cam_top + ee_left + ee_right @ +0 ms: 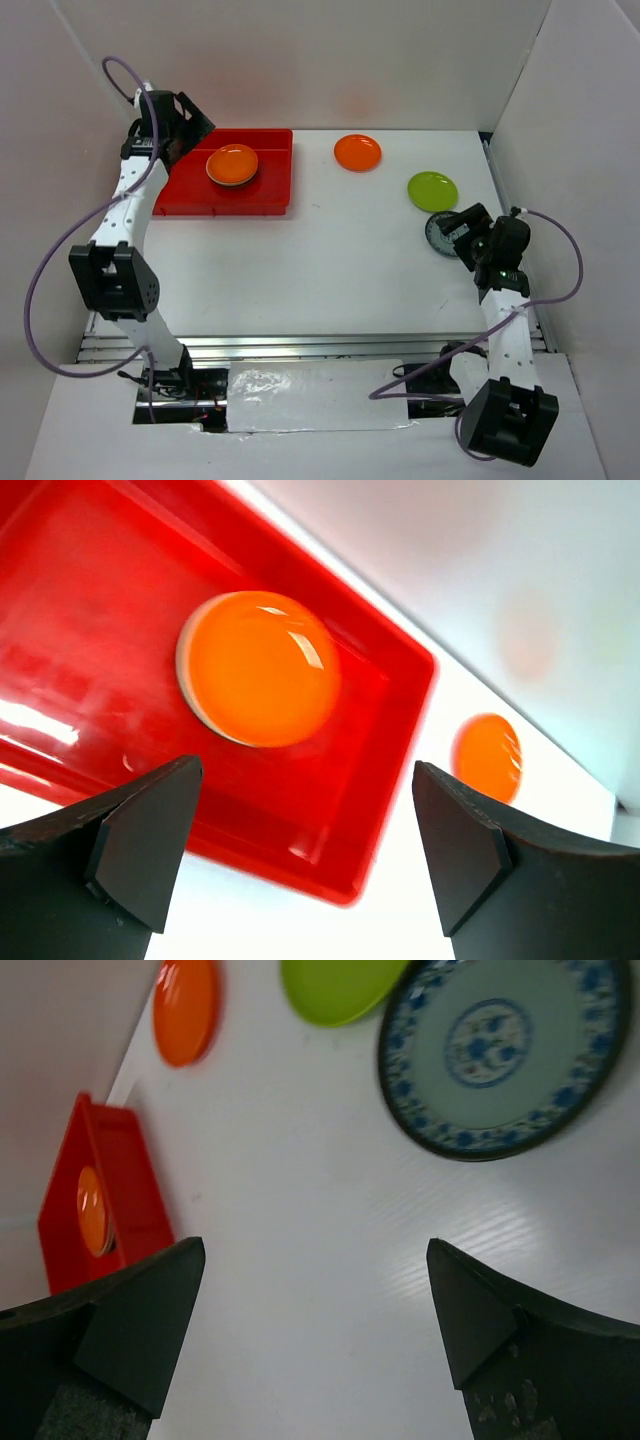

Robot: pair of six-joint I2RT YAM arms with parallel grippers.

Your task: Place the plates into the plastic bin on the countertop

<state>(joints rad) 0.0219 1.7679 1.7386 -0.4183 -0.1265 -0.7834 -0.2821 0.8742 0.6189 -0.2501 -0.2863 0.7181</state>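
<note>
While left gripper [306, 768] hovers over bin [270, 197], jaws spread, empty, orange plate [232, 164] lies inside bin. Second orange plate [357, 152], green plate [432, 190], blue plate [505, 1055] on countertop [320, 270], outside bin. Right gripper [316, 1245] near blue plate, jaws spread, empty.

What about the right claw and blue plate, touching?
Apart. The right wrist view shows bare countertop between the right gripper and the blue patterned plate.

Crinkled shiny sheet [300, 392] — perhaps plastic film — at front
</note>
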